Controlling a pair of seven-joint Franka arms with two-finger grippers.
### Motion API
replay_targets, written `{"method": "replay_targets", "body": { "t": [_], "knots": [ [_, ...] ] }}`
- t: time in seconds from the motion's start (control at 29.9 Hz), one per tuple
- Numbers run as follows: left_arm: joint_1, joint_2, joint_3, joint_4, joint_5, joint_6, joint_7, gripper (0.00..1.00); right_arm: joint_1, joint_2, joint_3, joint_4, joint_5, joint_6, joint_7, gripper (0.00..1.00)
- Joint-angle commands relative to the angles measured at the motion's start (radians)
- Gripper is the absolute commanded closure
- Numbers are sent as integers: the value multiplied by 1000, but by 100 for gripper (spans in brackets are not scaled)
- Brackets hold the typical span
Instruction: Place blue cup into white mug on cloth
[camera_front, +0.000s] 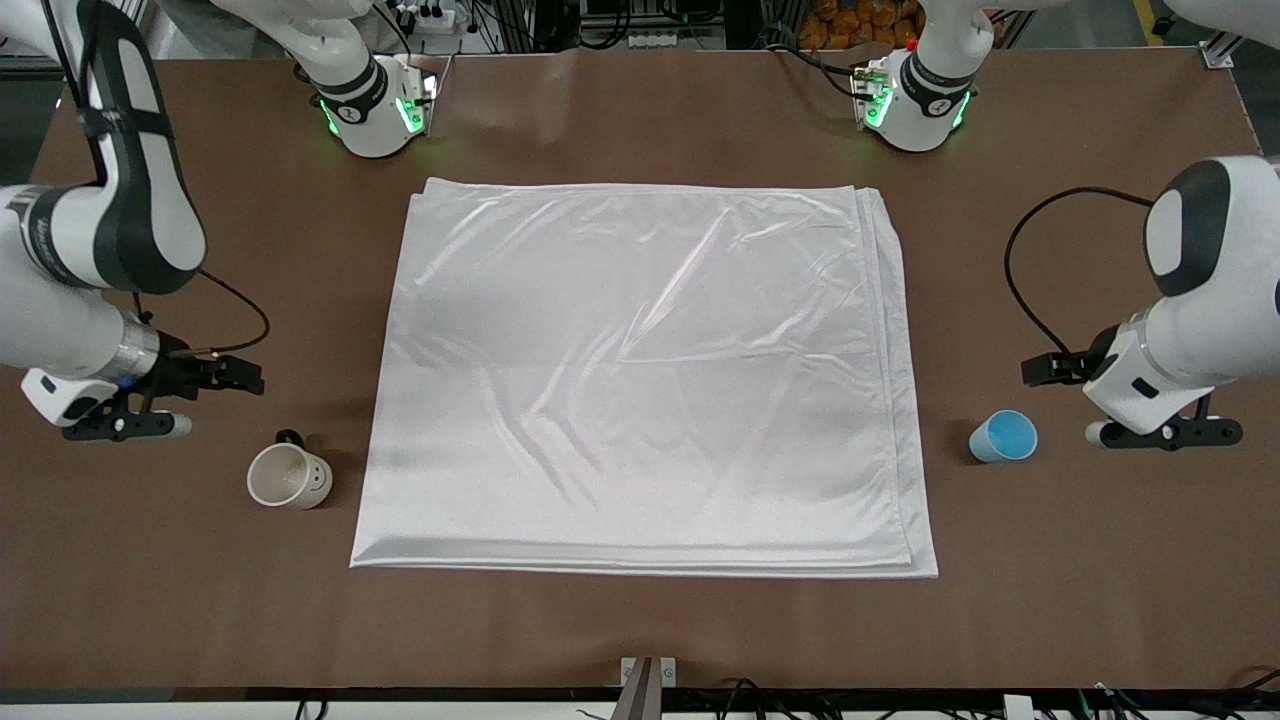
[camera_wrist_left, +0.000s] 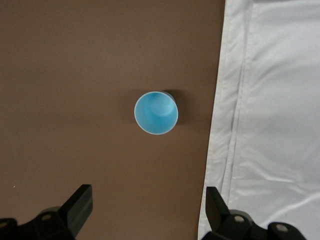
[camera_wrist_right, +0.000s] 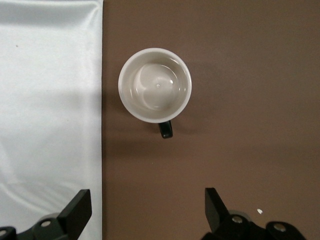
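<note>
Two empty vessels, blue cup (camera_front: 1003, 436) and white mug (camera_front: 289, 476), flank the cloth (camera_front: 640, 380); fingers wide.

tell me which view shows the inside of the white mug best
The right wrist view: it looks straight down into the white mug, showing its empty beige interior, full rim and dark handle. The front view shows the mug small and at a slant, beside the cloth. The left wrist view does not show it.
</note>
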Motion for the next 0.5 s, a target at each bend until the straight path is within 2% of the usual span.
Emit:
{"method": "replay_targets", "body": {
  "t": [0.0,0.47],
  "knots": [
    [35,83,0,24,21,70,33,0,-18,89,9,18,14,68,-22,0],
    [69,260,4,24,13,283,34,0,-21,246,11,21,14,255,-56,0]
  ]
}}
